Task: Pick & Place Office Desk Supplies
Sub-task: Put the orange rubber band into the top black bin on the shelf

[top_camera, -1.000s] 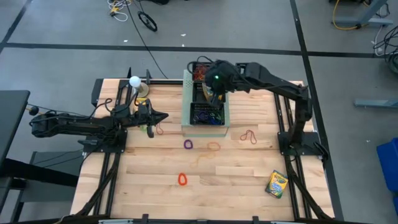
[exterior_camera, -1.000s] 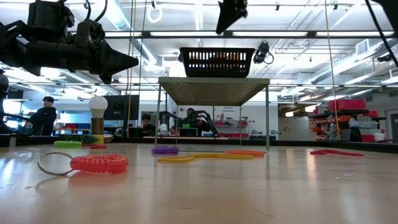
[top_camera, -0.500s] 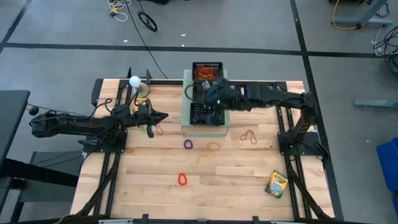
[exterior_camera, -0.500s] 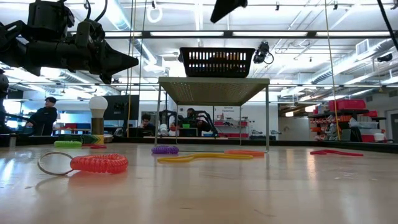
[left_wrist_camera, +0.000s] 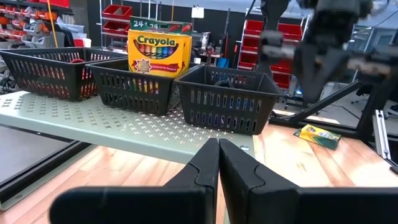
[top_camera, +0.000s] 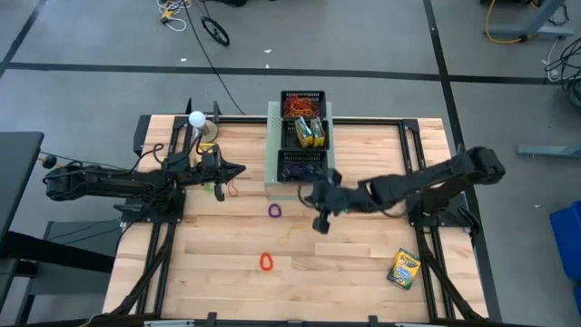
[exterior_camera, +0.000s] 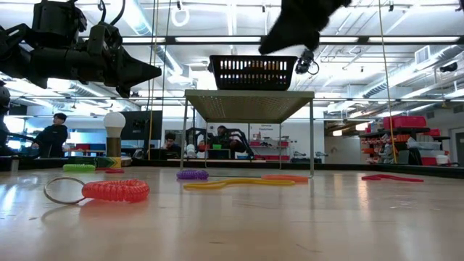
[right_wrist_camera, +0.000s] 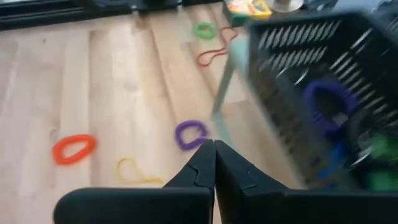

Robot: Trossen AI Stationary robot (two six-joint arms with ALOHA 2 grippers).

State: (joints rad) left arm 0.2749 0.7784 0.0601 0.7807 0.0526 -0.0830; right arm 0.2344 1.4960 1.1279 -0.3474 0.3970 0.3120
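Wooden planks form the worktop (top_camera: 363,263) seen from above: the right gripper (top_camera: 320,221), pressed together and empty, hangs just beside the purple band (top_camera: 275,211), with the orange coil (top_camera: 267,262) nearer the front edge and a crayon box (top_camera: 404,268) well off to its side. The left gripper (top_camera: 238,170), also closed on nothing, waits beside the pale-green shelf (top_camera: 272,154). The low view shows the orange coil (exterior_camera: 114,190) closest. Past the left gripper's fingers (left_wrist_camera: 205,171) stand three mesh trays (left_wrist_camera: 227,99), one holding a crayon box (left_wrist_camera: 158,53). The right wrist view shows the purple band (right_wrist_camera: 191,133) just ahead of the closed fingertips (right_wrist_camera: 208,158).
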